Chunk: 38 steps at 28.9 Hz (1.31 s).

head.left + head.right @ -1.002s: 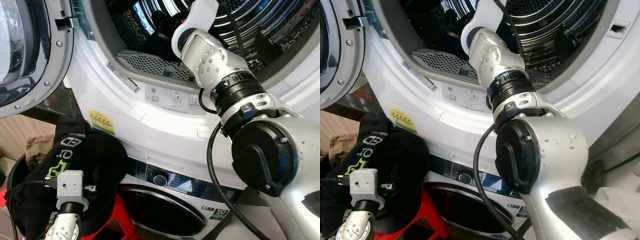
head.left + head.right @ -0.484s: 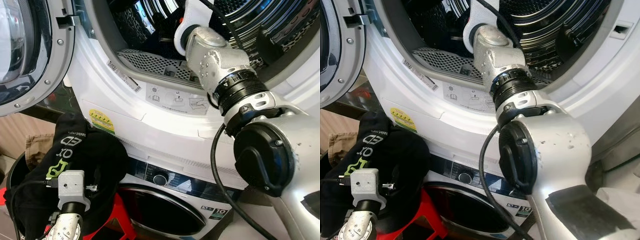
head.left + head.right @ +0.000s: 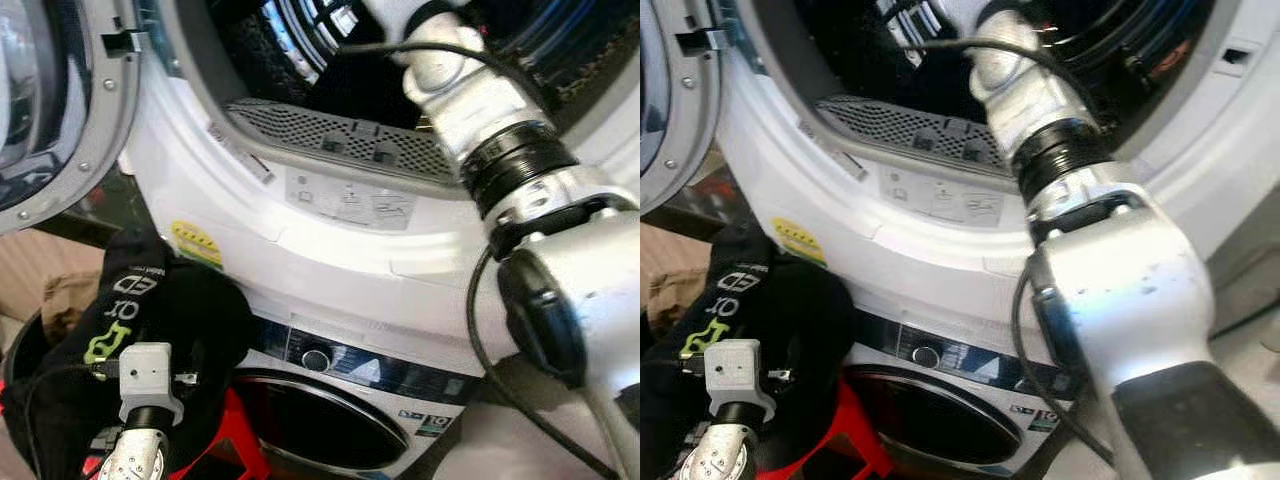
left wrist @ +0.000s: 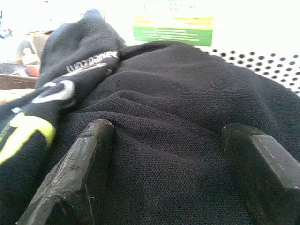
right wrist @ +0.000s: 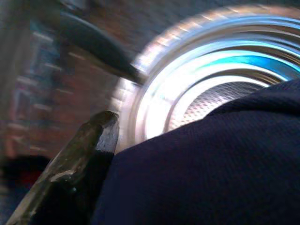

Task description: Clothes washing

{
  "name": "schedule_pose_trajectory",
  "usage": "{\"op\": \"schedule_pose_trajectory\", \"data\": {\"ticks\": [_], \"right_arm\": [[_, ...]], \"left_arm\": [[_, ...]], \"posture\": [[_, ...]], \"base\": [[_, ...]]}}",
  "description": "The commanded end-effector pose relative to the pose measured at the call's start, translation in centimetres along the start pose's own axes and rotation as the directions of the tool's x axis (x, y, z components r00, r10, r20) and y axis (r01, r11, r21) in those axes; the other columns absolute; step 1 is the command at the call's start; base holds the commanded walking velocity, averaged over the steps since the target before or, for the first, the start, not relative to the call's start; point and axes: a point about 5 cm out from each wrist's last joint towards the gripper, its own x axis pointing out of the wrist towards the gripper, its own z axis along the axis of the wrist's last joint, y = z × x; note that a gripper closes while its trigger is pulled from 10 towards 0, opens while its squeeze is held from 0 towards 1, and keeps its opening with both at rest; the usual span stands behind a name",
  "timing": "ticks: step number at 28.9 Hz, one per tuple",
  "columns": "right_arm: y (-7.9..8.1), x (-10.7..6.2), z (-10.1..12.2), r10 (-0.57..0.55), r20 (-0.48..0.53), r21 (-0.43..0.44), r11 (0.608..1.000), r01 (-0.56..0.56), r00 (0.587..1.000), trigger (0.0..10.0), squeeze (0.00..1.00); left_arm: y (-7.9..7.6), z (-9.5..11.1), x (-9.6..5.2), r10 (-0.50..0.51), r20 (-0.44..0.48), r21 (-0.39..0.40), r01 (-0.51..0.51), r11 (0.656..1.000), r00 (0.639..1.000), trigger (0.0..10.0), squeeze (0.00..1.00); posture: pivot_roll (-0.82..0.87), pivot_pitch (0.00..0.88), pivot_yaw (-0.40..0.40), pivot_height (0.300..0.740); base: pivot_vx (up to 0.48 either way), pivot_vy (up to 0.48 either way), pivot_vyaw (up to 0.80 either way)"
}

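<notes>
A black garment [image 3: 170, 320] with white and yellow-green print is heaped at the lower left, below the open drum [image 3: 330, 60] of the upper machine. My left gripper [image 4: 166, 131] is open, and its two fingers [image 4: 89, 154] press down on that black cloth. My right arm [image 3: 480, 110] reaches up into the drum. In the right wrist view one black finger [image 5: 89, 145] shows beside a dark blue cloth [image 5: 211, 168] that covers the other finger. The ribbed, shiny drum wall [image 5: 187, 89] curves behind the cloth.
The upper machine's round door [image 3: 50, 100] hangs open at the left. A perforated grille [image 3: 340, 140] lines the drum's lower lip. Below sits a second machine with a dark round door [image 3: 320, 420] and a knob [image 3: 316, 359]. Something red [image 3: 235, 430] stands under the black garment.
My right arm has risen a little and turned inside the drum. The head view has shifted a little. The left arm and the black garment have stayed put.
</notes>
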Motion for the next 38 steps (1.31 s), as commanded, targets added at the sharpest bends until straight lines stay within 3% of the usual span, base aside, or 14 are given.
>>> {"op": "schedule_pose_trajectory", "data": {"ticks": [1,7,11,12,14,17,22,26,27,28,31,33,35,38], "right_arm": [[-0.8,0.0,-0.4,-0.004,-0.031,0.258,0.966,0.012,1.000,10.0,0.00],[-3.2,-0.4,-1.9,-0.150,-0.160,0.552,0.806,0.215,0.976,10.0,0.00],[-2.7,-0.1,0.1,-0.086,-0.030,0.412,0.907,0.090,0.996,10.0,0.00],[0.1,0.0,2.0,0.120,0.119,0.286,0.947,-0.150,0.986,10.0,0.00],[0.8,0.1,2.4,0.151,0.123,0.164,0.972,-0.170,0.981,10.0,0.00],[-1.5,0.0,0.8,-0.057,0.013,-0.053,0.997,0.058,0.998,10.0,0.00],[-3.8,-0.4,-1.1,-0.191,-0.094,0.168,0.964,0.205,0.977,10.0,0.00],[0.4,-0.1,-0.7,0.114,-0.014,0.439,0.893,-0.097,0.993,10.0,0.00],[2.9,-0.2,0.6,0.299,0.118,0.489,0.812,-0.317,0.947,10.0,0.00],[3.1,-0.2,1.0,0.308,0.149,0.521,0.783,-0.340,0.940,10.0,0.00],[2.3,-0.1,0.8,0.239,0.131,0.579,0.769,-0.270,0.962,10.0,0.00],[-0.4,-0.1,-0.7,0.042,0.015,0.668,0.743,-0.041,0.999,10.0,0.00],[-2.3,-0.5,-3.3,-0.092,-0.169,0.715,0.674,0.186,0.981,10.0,0.00],[-2.8,-0.9,-4.6,-0.126,-0.248,0.703,0.658,0.268,0.960,10.0,0.00]], "left_arm": [[-0.7,0.0,-0.2,-0.036,-0.009,-0.017,0.036,0.999,0.999,10.0,0.00],[-0.7,0.1,-0.1,-0.032,-0.005,-0.021,0.032,0.999,0.999,10.0,0.00],[-0.8,0.2,-0.2,-0.031,-0.004,-0.024,0.031,0.999,1.000,10.0,0.00],[-0.8,0.1,-0.2,-0.033,-0.007,-0.026,0.033,0.999,0.999,10.0,0.00],[-0.8,0.1,-0.2,-0.035,-0.009,-0.028,0.035,0.999,0.999,10.0,0.00],[-0.9,0.1,-0.2,-0.038,-0.008,-0.027,0.038,0.999,0.999,10.0,0.00],[-0.9,0.3,-0.2,-0.035,-0.005,-0.030,0.035,0.999,0.999,10.0,0.00],[-1.1,0.2,-0.2,-0.045,-0.008,-0.034,0.045,0.998,0.999,10.0,0.00],[-1.2,0.2,-0.2,-0.051,-0.009,-0.035,0.050,0.998,0.999,10.0,0.00],[-1.2,0.2,-0.2,-0.052,-0.010,-0.036,0.052,0.998,0.999,10.0,0.00],[-1.2,0.3,-0.2,-0.054,-0.009,-0.036,0.053,0.998,0.999,10.0,0.00],[-1.2,0.3,-0.2,-0.055,-0.008,-0.037,0.054,0.998,0.998,10.0,0.00],[-1.2,0.3,-0.2,-0.055,-0.008,-0.037,0.055,0.998,0.998,10.0,0.00],[-1.2,0.4,-0.3,-0.056,-0.008,-0.038,0.055,0.998,0.998,10.0,0.00]], "posture": [[0.07,0.037,-0.071,0.740],[0.08,0.037,-0.077,0.740],[0.07,0.044,-0.074,0.740],[0.06,0.044,-0.073,0.740],[0.06,0.049,-0.068,0.740],[0.07,0.046,-0.074,0.740],[0.07,0.050,-0.072,0.740],[0.06,0.051,-0.067,0.740],[0.06,0.049,-0.066,0.740],[0.06,0.050,-0.063,0.740],[0.07,0.052,-0.060,0.740],[0.07,0.043,-0.063,0.740],[0.08,0.040,-0.064,0.740],[0.07,0.040,-0.065,0.740]], "base": [[0.000,0.000,0.00],[0.000,0.000,0.00],[0.000,0.000,0.00],[0.000,0.000,0.00],[0.000,0.000,0.00],[0.000,0.000,0.00],[0.000,0.000,0.00],[0.000,0.000,0.00],[0.000,0.000,0.00],[0.000,0.000,0.00],[0.000,0.000,0.00],[0.000,0.000,0.00],[0.000,0.000,0.00],[0.000,0.000,0.00]]}}
